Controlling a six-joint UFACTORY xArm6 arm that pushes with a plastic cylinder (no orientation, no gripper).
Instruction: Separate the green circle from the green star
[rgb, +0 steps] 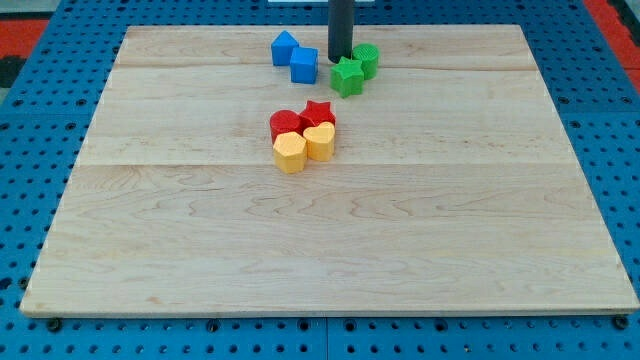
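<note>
The green star (347, 76) lies near the view's top, touching the green circle (366, 59), which sits just up and right of it. My tip (340, 59) stands right at the star's upper left edge, left of the circle, with the dark rod rising out of the view's top. The tip is between the blue blocks and the green pair.
A blue cube (304, 65) and a blue pentagon-like block (285, 48) sit left of the tip. A cluster of a red circle (285, 124), red star (319, 113) and two yellow blocks (290, 153) (320, 141) lies below. The wooden board (330, 250) ends close behind the green blocks.
</note>
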